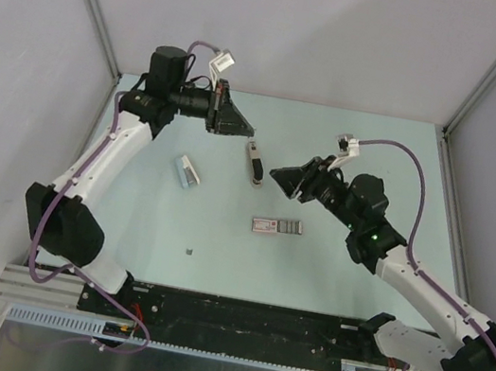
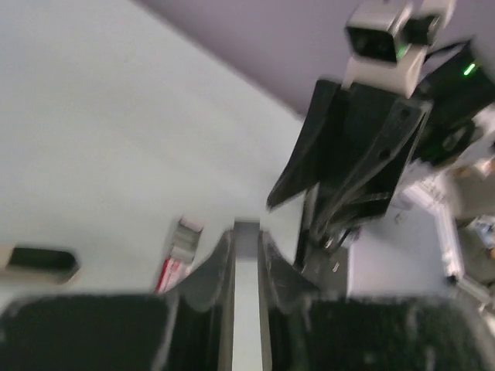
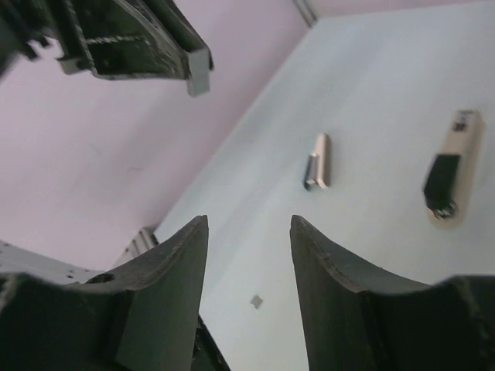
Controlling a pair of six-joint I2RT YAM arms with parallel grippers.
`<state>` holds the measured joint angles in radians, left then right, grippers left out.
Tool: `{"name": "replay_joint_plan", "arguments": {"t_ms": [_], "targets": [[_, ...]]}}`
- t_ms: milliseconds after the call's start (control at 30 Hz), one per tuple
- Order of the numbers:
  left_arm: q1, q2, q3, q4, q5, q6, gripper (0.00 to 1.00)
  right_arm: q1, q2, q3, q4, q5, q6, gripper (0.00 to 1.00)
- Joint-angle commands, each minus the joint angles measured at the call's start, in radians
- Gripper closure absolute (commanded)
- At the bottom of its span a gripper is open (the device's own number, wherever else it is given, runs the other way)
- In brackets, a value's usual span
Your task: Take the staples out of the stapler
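Top external: one stapler (image 1: 254,163); left gripper (image 1: 251,135) around one grey strip (image 3: 199,72), right gripper (image 3: 249,226) wide.

No word, number or brand can be read in any view. The small flat box (image 1: 276,226) bears a red-and-white label whose print is too small to make out. A dark mark on the stapler (image 3: 452,166) is equally illegible.

Pale table (image 1: 328,277) with stapler (image 1: 255,164), small grey piece (image 1: 188,172), red-and-grey packet (image 1: 276,226)
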<state>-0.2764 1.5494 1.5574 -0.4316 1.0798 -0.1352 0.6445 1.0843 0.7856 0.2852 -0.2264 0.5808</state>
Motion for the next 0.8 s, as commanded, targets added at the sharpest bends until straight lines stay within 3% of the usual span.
{"name": "replay_joint_plan", "arguments": {"t_ms": [0, 100, 233, 433, 767], "targets": [[0.019, -0.081, -0.039, 0.239, 0.167, -0.358, 1.0, 0.001, 0.032, 0.067, 0.235, -0.105, 0.086, 0.47], [0.02, -0.105, -0.092, 0.394, 0.176, -0.513, 1.0, 0.018, 0.054, 0.09, 0.287, -0.102, 0.093, 0.45], [0.029, -0.141, -0.232, 0.743, 0.178, -0.806, 1.0, 0.036, 0.068, 0.1, 0.34, -0.099, 0.09, 0.37], [0.029, -0.167, -0.286, 0.794, 0.161, -0.839, 1.0, 0.028, 0.101, 0.104, 0.457, -0.131, 0.158, 0.37], [0.022, -0.186, -0.316, 0.818, 0.151, -0.859, 1.0, 0.031, 0.157, 0.131, 0.514, -0.133, 0.205, 0.37]]}}
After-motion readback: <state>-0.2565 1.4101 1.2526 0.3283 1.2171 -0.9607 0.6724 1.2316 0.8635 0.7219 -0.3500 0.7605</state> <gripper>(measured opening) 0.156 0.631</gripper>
